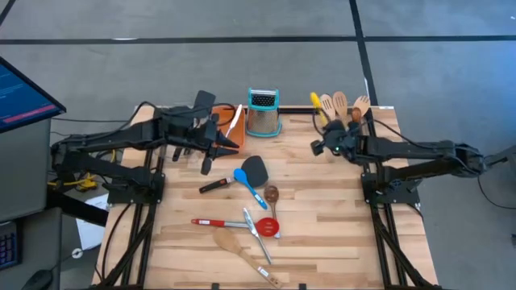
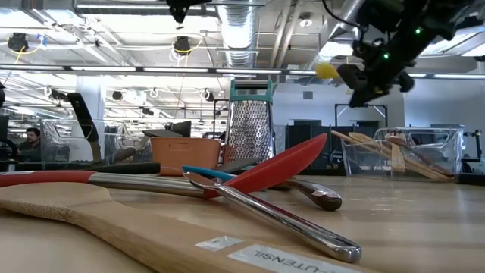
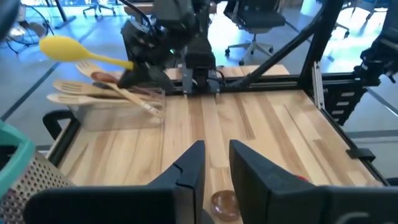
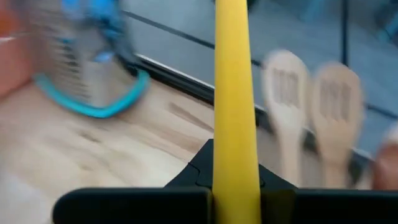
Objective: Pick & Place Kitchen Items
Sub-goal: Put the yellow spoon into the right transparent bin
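My right gripper (image 1: 324, 147) is shut on a yellow spoon (image 1: 317, 101), held in the air at the table's far right, beside a clear bin (image 1: 345, 109) of wooden spoons and spatulas. My left gripper (image 3: 216, 171) hovers at the far left near the orange tray (image 1: 226, 121). Its fingers stand a narrow gap apart with nothing between them. On the table's middle lie a black turner (image 1: 253, 167), a blue spoon (image 1: 243, 177), a brown spoon (image 1: 272, 194), a red spoon (image 1: 267, 228), a steel-handled tool (image 1: 256, 235) and a wooden spatula (image 1: 232, 242). My right gripper pinches the yellow spoon's handle (image 4: 236, 124) between its two fingers, near the handle's free end (image 3: 127, 63). The handle runs on ahead along the fingers, with the bowl (image 3: 61, 46) out in front toward the far edge. The spoon is lifted clear of the table.
A steel box grater (image 1: 264, 113) with a teal top stands at the far middle, between the tray and the bin. The wooden table top (image 1: 339, 217) is bare on the near right. A monitor (image 1: 20, 93) stands off the table's left.
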{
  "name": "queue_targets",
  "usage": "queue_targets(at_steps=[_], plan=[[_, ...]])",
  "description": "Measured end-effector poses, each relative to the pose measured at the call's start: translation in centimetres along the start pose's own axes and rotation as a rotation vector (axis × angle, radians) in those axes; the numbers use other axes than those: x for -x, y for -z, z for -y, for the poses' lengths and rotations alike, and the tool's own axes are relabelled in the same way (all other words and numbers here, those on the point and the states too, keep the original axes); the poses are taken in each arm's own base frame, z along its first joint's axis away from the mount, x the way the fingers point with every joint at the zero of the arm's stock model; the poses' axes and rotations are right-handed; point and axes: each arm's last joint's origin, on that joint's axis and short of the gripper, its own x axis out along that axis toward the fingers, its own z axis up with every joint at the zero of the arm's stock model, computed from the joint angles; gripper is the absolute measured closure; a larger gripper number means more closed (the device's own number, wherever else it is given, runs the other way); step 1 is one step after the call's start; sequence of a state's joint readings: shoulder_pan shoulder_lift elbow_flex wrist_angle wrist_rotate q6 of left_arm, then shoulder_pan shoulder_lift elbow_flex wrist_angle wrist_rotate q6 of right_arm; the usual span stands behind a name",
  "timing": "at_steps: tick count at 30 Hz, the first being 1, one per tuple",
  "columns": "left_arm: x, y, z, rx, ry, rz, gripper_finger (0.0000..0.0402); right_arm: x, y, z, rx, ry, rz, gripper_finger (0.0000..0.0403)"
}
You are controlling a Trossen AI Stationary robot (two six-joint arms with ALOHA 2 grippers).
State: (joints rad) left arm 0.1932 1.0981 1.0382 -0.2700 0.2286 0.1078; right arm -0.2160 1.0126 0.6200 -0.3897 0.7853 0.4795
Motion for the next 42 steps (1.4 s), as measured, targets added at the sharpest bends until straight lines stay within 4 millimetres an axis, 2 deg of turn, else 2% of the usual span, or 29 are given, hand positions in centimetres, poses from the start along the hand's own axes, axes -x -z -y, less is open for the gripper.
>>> queue_targets(at_steps=[5,13,22,25,30,42], plan=[[-0.4,1.1,0.0,0.006,0.003,-0.027,0.0351,-1.0,0.5,1.7,-0.063,0.089,-0.099,0.0402],[-0.5,1.4,0.0,0.008,0.003,-0.034,0.0354,-3.2,1.3,2.5,-0.065,0.133,-0.247,0.0402],[-0.5,1.3,0.0,0.007,0.003,-0.029,0.0354,-5.0,3.5,3.3,-0.046,0.227,-0.383,0.0402],[-0.5,1.3,0.0,0.007,0.003,-0.028,0.0354,-5.3,4.9,3.6,-0.056,0.233,-0.426,0.0402],[-0.5,1.3,0.0,0.005,-0.004,-0.022,0.0354,-5.3,5.8,3.8,-0.094,0.243,-0.418,0.0402],[-0.5,1.3,-0.1,0.004,-0.043,-0.025,0.0354,-5.1,5.6,3.9,-0.110,0.219,-0.395,0.0359]])
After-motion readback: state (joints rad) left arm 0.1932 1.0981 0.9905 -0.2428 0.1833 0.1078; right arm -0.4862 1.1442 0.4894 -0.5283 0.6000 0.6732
